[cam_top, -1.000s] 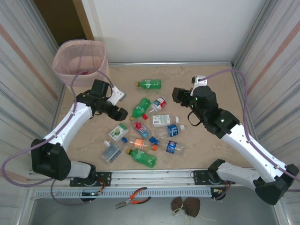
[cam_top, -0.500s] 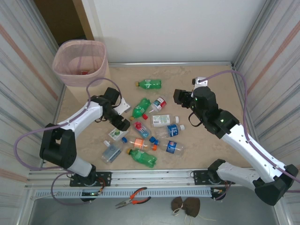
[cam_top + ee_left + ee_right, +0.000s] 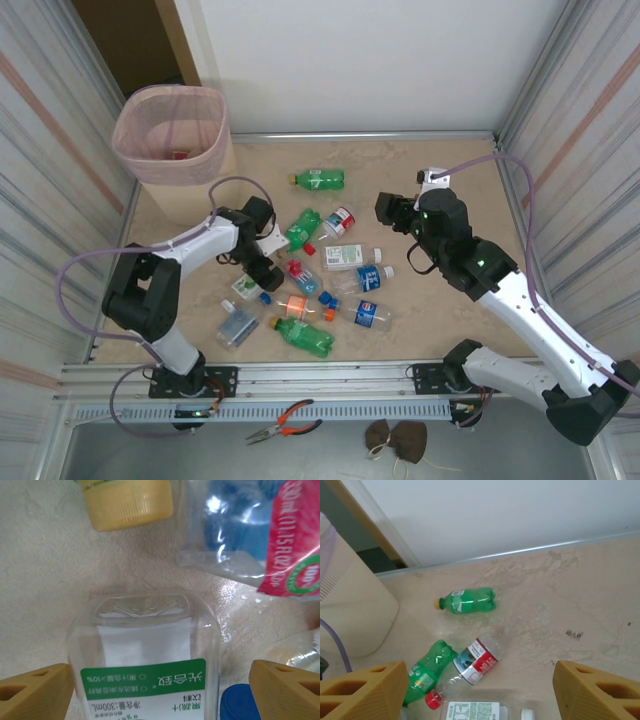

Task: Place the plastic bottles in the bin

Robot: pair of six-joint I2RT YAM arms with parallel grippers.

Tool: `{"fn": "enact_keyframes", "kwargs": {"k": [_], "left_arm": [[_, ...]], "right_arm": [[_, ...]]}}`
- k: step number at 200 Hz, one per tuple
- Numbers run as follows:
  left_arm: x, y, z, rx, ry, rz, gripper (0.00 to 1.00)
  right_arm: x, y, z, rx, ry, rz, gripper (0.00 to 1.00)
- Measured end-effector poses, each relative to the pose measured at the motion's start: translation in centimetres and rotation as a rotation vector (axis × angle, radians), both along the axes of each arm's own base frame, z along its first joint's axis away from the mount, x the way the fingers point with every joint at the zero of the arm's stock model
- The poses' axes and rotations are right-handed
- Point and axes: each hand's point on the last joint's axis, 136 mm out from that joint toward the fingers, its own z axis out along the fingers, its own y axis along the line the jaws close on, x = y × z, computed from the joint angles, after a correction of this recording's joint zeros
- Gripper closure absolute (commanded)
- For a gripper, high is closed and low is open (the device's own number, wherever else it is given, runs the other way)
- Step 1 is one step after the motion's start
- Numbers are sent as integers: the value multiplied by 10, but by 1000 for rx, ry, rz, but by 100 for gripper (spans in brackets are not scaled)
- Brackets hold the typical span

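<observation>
Several plastic bottles (image 3: 318, 272) lie scattered mid-table, clear and green. The bin (image 3: 160, 178), beige with a pink liner, stands at the far left corner. My left gripper (image 3: 262, 272) is low over a clear square bottle with a green label (image 3: 145, 670). That bottle lies between the open fingers (image 3: 287, 690) of the left gripper (image 3: 160, 682). A yellow cap (image 3: 127, 502) and a red-labelled clear bottle (image 3: 295, 555) lie just beyond. My right gripper (image 3: 385, 208) hovers open and empty right of the cluster. Left of the right gripper (image 3: 480, 695) lie two green bottles (image 3: 467, 601) and a red-labelled bottle (image 3: 475, 662).
Striped side walls close in the table left and right, with a white wall behind. Pliers (image 3: 285, 420) and a brown object (image 3: 392, 437) lie on the front ledge. The left arm's cable (image 3: 225, 190) loops near the bin. The bin's beige side (image 3: 350, 615) is at the right wrist view's left edge.
My left arm has moved down lower over the bottle cluster, its jaws opening wider. The right arm has shifted only slightly.
</observation>
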Motion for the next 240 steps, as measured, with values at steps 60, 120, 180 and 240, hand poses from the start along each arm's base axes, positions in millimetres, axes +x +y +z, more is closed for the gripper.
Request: {"fn": "enact_keyframes", "kwargs": {"k": [60,120,180,240], "left_arm": [[4,3,-8,39,15,2,19],[7,2,-8,37,14,3,29],[8,3,-6,34,16,11,34],[27,19,33,-57,-88,105,34]], "right_arm": [[0,-1,-5,-3,12,-4,25],[-3,-4,-6,2,10,-8,25],[-5,-5,-5,5,9,-11,25],[-7,-8,-2,10,-1,-16,25]]}}
